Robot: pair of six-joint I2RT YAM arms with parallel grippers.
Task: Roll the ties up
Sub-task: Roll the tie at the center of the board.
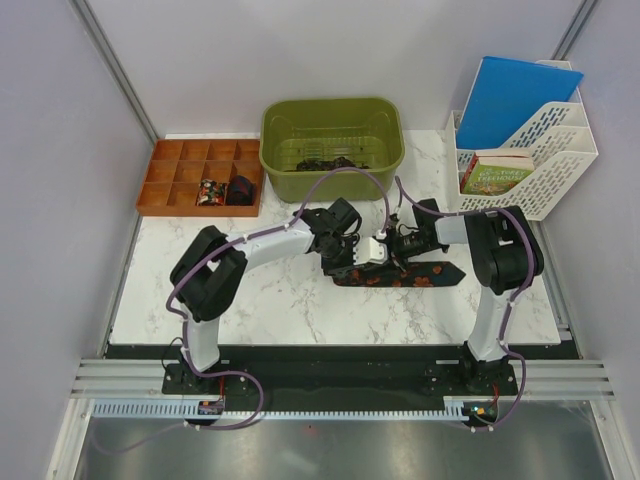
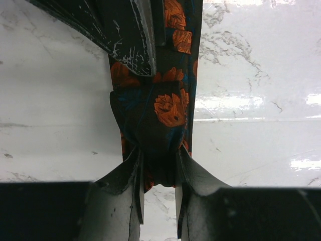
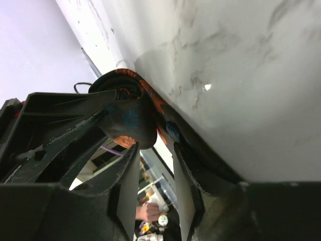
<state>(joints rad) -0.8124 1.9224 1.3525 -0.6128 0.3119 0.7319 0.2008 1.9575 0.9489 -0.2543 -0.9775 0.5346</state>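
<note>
One of the ties [image 1: 420,277], black with orange blotches, lies flat across the middle of the table. Its left end is folded into a small roll. My left gripper [image 1: 352,258] is shut on that rolled end [image 2: 170,108]; in the left wrist view the fabric is pinched between its fingertips [image 2: 158,155]. My right gripper [image 1: 392,252] meets it from the right. In the right wrist view its jaws [image 3: 156,150] stand apart, with the tie's roll [image 3: 128,118] just past the tips, touching the left finger. More ties [image 1: 325,160] lie in the green bin.
The green bin [image 1: 300,185] stands at the back centre. An orange compartment tray [image 1: 170,175] at the back left holds two small dark coils [image 1: 210,192] [image 1: 241,190]. A white file rack [image 1: 545,150] with a blue folder [image 1: 520,95] and a book [image 1: 497,172] stands at the back right.
</note>
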